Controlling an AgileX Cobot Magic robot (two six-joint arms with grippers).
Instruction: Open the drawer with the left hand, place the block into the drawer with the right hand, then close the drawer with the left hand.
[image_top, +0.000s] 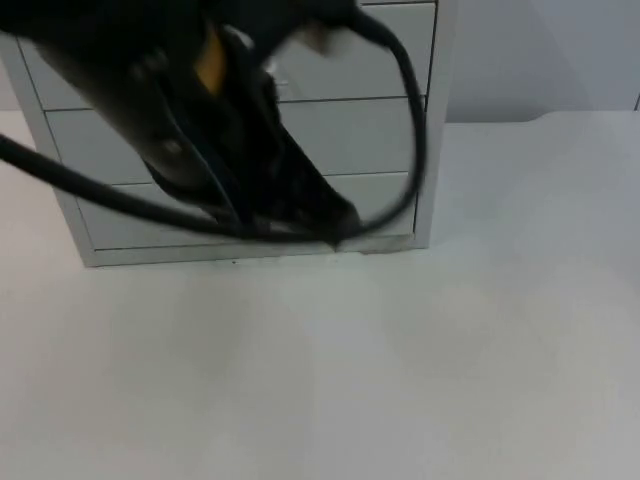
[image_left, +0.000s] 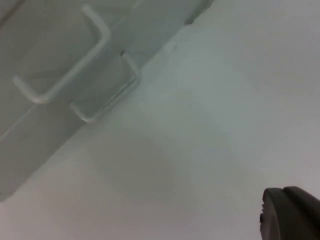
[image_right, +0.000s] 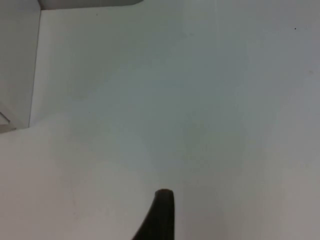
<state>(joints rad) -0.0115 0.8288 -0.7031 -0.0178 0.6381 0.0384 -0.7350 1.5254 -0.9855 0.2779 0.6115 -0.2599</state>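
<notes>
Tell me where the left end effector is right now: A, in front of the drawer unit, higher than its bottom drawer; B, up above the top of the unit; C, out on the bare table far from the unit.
A: in the top view the left end effector sits in front of the drawer unit, higher than its bottom drawer, whose handle appears close by in the left wrist view.

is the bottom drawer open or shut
Shut: the bottom drawer front lies flush with the cabinet frame, with the left claw higher up in front of the cabinet.

Cabinet at the table's back

The cabinet stands on the table, left of middle, its drawers stacked, facing forward.
</notes>
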